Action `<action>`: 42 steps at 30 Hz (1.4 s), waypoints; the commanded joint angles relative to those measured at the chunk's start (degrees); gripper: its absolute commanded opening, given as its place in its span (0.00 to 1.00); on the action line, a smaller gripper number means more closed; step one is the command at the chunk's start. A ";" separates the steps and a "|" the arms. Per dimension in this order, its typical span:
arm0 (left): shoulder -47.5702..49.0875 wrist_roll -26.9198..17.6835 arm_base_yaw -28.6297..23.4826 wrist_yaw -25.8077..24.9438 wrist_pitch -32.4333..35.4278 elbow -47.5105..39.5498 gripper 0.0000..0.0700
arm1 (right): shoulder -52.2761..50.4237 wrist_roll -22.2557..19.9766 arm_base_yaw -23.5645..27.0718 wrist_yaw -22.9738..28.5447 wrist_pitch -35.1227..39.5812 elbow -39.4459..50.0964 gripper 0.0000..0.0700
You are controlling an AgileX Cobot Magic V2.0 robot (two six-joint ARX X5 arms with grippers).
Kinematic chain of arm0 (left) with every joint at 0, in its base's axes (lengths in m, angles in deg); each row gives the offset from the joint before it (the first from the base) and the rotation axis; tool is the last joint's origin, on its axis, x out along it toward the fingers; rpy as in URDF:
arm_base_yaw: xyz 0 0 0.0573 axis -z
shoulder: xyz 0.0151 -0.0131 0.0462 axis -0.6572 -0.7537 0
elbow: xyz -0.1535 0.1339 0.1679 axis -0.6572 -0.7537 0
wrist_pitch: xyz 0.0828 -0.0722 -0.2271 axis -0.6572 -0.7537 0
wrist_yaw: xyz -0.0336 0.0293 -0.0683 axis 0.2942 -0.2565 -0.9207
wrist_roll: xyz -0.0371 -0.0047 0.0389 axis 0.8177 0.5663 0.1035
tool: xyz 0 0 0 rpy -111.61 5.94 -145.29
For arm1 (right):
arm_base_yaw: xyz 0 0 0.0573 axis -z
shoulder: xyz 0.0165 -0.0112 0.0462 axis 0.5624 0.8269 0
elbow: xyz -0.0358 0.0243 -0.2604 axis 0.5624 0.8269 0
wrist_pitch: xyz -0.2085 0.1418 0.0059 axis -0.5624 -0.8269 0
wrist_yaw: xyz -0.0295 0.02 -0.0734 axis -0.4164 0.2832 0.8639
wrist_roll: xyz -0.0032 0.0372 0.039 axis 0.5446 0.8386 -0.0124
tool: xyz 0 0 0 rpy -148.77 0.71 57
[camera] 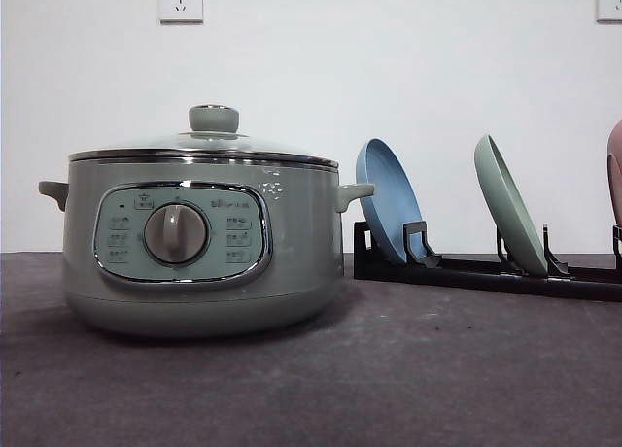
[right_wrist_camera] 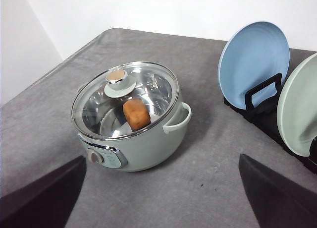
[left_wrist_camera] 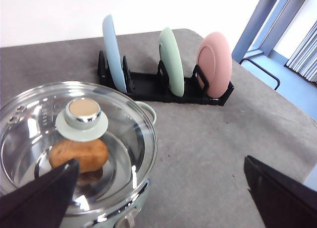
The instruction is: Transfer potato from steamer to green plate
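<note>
Orange-brown, the potato (right_wrist_camera: 136,114) is seen inside the lidded steamer (camera: 199,243). Beside the steamer, the green plate (camera: 510,217) is held upright in a black rack (camera: 486,270) — between blue and pink plates. Both grippers' fingers are spread wide — nothing is held.

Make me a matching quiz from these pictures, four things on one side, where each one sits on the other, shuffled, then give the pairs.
Things:
1. potato
2. green plate
3. blue plate
4. glass lid

Places:
A. rack slot nearest the steamer
B. closed on top of the steamer
C. middle rack slot, between the blue plate and the pink plate
D. inside the steamer, under the lid

Pairs: 1-D, 2-C, 3-A, 4-B
</note>
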State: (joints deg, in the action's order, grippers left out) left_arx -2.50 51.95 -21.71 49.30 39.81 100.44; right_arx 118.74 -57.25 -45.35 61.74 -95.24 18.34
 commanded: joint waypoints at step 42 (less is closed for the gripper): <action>-1.00 -0.10 0.33 -0.26 1.55 1.38 0.97 | 69.34 8.54 8.91 4.57 7.65 -36.35 0.87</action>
State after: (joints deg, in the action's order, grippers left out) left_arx -3.18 51.65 -21.69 49.30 41.22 100.44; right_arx 187.11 -48.97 -36.61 66.16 -88.31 -16.58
